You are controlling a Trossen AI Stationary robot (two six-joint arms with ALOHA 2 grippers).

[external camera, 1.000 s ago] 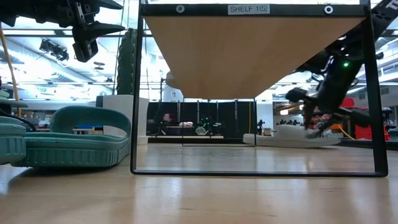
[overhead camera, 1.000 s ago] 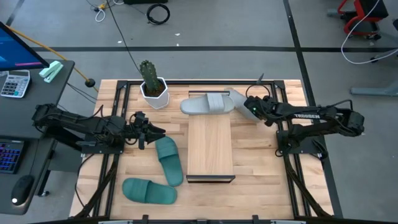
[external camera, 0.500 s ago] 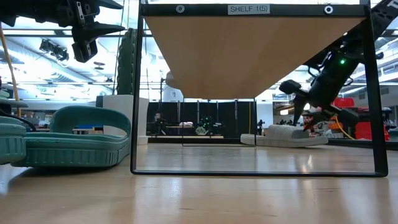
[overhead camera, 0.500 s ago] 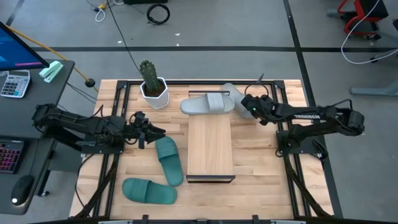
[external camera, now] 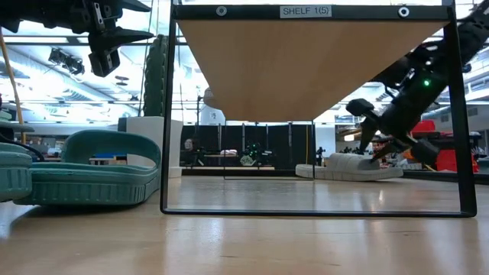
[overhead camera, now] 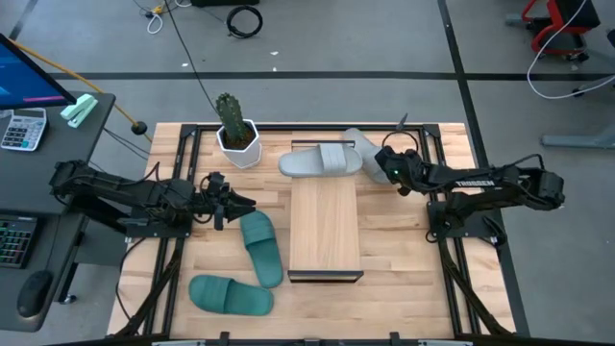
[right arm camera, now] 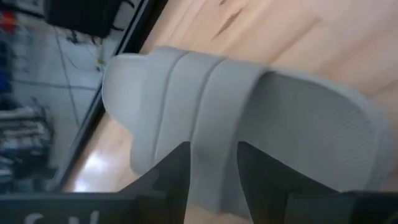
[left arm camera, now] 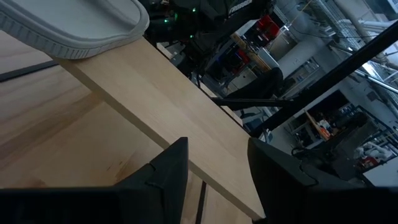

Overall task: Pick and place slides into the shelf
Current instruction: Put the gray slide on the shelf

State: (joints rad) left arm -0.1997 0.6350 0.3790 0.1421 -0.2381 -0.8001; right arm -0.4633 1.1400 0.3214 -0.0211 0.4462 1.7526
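Observation:
The shelf (overhead camera: pixel 325 226) stands mid-table, its plank top (external camera: pixel 306 61) spanning the low view. One grey slide (overhead camera: pixel 320 160) lies flat on top of the shelf's far end. The second grey slide (overhead camera: pixel 357 143) lies slanted beside it, partly under my right gripper (overhead camera: pixel 384 164). That gripper is open and low over this slide (right arm camera: pixel 249 106), with a finger on each side of the strap. Two teal slides (overhead camera: pixel 261 248) (overhead camera: pixel 231 294) rest on their soles left of the shelf. My left gripper (overhead camera: pixel 231 204) hovers open above the table, beside the farther teal slide. My right gripper comes in slanting from the table's right, its open fingers (right arm camera: pixel 171 177) reaching over the grey slide's strap (right arm camera: pixel 214 118). The slide lies flat on the table (external camera: pixel 355 165). Whether the fingers touch it I cannot tell.
A potted cactus (overhead camera: pixel 235 133) stands near the far left corner of the slatted tabletop (overhead camera: pixel 404 250). Dark frame rails run along both table sides under the arms. A desk with keyboard and calculator (overhead camera: pixel 21 130) sits off the left edge.
My right gripper has risen a little off the grey slide and shifted slightly toward the table's left. The slanted grey slide has slid a short way in the same direction. The left arm has kept still.

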